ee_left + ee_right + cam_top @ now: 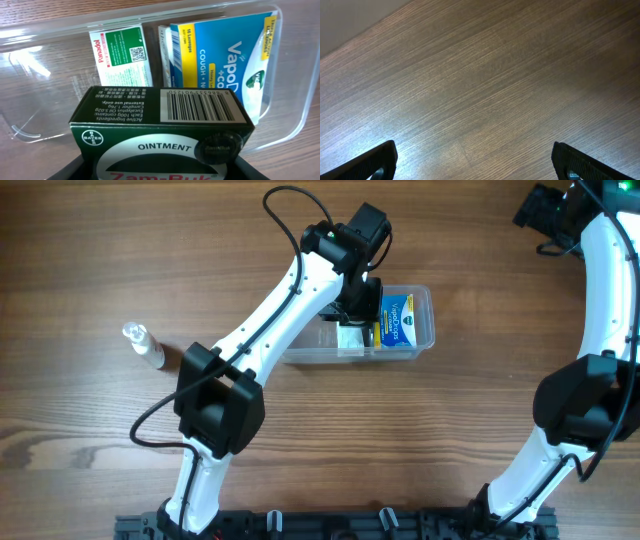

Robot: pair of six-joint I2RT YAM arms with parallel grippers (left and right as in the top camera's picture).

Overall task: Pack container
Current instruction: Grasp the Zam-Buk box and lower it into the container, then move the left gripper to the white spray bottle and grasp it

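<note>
The clear plastic container sits at the table's middle, and its wall shows in the left wrist view. Inside it stand a blue and yellow VapoDrops box and a white and green Panadol box. My left gripper hangs over the container's left half, shut on a dark green Zam-Buk ointment box, which it holds above the container's open part. My right gripper is open and empty over bare wood at the far right back corner.
A small clear bottle lies on the table to the left, apart from the container. The left arm crosses the table's middle from the front edge.
</note>
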